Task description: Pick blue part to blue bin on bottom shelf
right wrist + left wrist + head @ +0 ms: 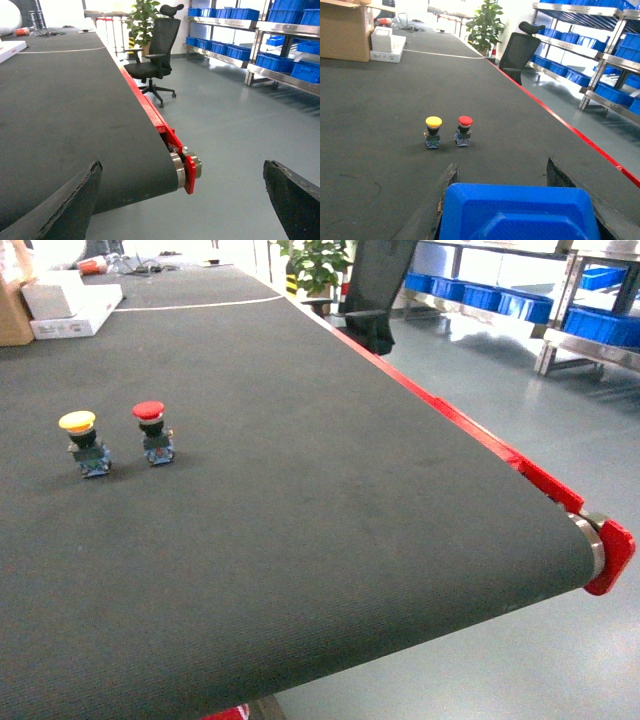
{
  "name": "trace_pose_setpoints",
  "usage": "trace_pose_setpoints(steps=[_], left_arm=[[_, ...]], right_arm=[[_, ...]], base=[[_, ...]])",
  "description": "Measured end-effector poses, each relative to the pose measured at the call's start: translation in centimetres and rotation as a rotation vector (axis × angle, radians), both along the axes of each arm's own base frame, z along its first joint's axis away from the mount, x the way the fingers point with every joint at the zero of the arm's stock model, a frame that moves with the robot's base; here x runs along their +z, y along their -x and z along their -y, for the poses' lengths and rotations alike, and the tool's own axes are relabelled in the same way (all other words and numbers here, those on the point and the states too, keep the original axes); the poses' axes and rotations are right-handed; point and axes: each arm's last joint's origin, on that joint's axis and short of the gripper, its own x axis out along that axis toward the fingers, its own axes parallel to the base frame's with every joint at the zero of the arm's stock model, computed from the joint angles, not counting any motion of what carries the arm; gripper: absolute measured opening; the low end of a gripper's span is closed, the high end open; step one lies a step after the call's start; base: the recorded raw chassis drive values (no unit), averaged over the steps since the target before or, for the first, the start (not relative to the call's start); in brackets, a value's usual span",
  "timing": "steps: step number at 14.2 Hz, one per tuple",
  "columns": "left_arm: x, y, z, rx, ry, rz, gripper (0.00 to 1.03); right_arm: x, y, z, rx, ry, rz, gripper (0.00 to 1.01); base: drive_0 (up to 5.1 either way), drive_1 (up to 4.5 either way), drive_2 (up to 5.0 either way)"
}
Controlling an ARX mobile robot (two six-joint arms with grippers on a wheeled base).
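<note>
Sitting between left fingers (451,186): blue part (520,212)

Left gripper (500,210) with dark, rough-edged black fingers (451,175) (chipped along the rims), right gripper (182,200) with matching wide black fingers (75,200), ragged worn edges, matte surface

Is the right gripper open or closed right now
Open. In the right wrist view the right gripper has its fingers spread far apart, nothing between them, only belt and floor.
</note>
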Motion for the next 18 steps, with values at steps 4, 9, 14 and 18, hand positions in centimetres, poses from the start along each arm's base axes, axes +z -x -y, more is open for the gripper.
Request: trace_pose_setpoints(steps=[4, 9, 14, 18], left_arm=[[0.0, 0.0, 0.0, 0.0, 0.0, 0.0, 0.44], [0.0, 0.0, 0.0, 0.0, 0.0, 0.0, 0.44], [0.0, 0.0, 0.0, 0.0, -0.001, 0.0, 0.44], [0.0, 0.0, 0.0, 0.0, 0.0, 0.0, 0.44]], right_arm=[[0.0, 0.0, 0.0, 0.0, 0.0, 0.0, 0.98], [0.0, 0.0, 0.0, 0.0, 0.0, 0.0, 0.98], [0.0, 0.0, 0.0, 0.0, 0.0, 0.0, 0.98], [0.0, 0.0, 0.0, 0.0, 0.0, 0.0, 0.98]], base=[[-1.6, -1.59, -1.6], [-1.6, -1.55, -1.6], [-1.7, -1.65, -1.7], [-1.6, -1.57, -1.6]])
